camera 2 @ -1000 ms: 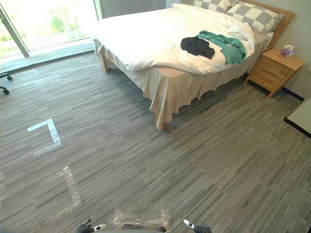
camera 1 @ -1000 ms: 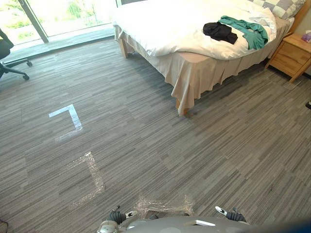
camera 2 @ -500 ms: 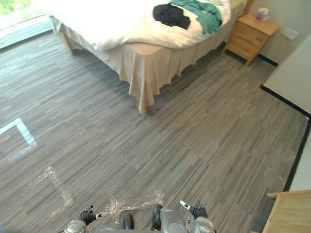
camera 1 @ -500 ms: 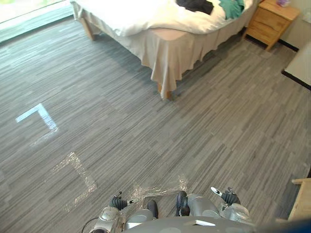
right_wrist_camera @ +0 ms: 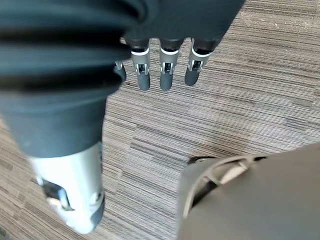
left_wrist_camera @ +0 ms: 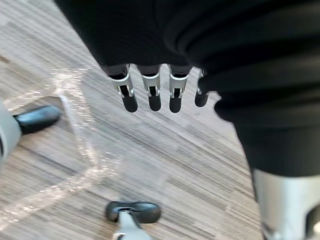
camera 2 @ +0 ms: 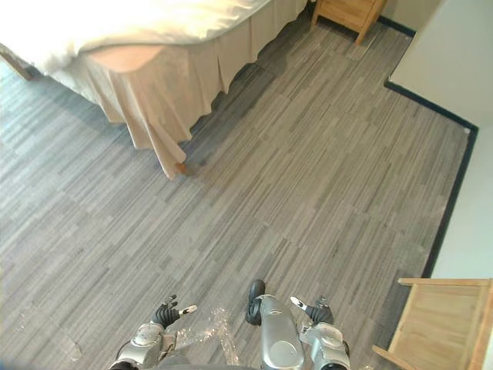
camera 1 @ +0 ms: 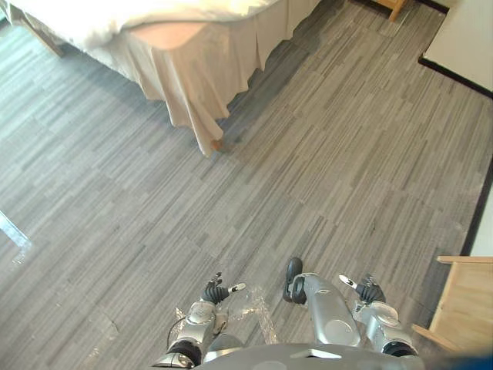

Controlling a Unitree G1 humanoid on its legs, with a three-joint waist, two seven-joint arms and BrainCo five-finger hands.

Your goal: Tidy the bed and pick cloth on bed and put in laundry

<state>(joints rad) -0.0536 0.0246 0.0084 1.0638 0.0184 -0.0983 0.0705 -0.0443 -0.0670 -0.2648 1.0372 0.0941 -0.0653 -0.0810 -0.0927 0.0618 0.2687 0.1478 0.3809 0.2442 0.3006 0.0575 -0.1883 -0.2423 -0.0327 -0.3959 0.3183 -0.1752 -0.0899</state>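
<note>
Our left hand (camera 1: 215, 293) hangs low by our side over the carpet (camera 1: 323, 154). Its fingers (left_wrist_camera: 154, 92) point straight down in a relaxed row, dark tips apart from the floor, with nothing between them and nothing touched. Our right hand (camera 1: 368, 292) hangs the same way on the other side. In its wrist view its fingers (right_wrist_camera: 166, 75) are straight and loose, and they too hold nothing and touch nothing.

A strip of clear tape (camera 2: 208, 333) lies on the carpet just beside the left hand, on its inner side.

The bed (camera 2: 154, 85) stands well ahead of the left hand and off to its outer side, well apart from both hands. We see its near corner. A white duvet (camera 2: 115, 23) lies over the top there. A beige bed skirt (camera 2: 166, 108) hangs in folds below the duvet, and a wooden leg (camera 2: 182, 167) peeps out under it at the corner. The part of the bed top we can see is plain duvet.

Far ahead of the right hand a wooden nightstand (camera 2: 348, 11) stands beyond the bed. A pale wall (camera 2: 447, 54) with a black baseboard (camera 2: 454, 193) runs along the right hand's outer side. Near that hand, also on its outer side, is a piece of light wooden furniture (camera 2: 443, 320). We cannot tell what kind it is.
</note>
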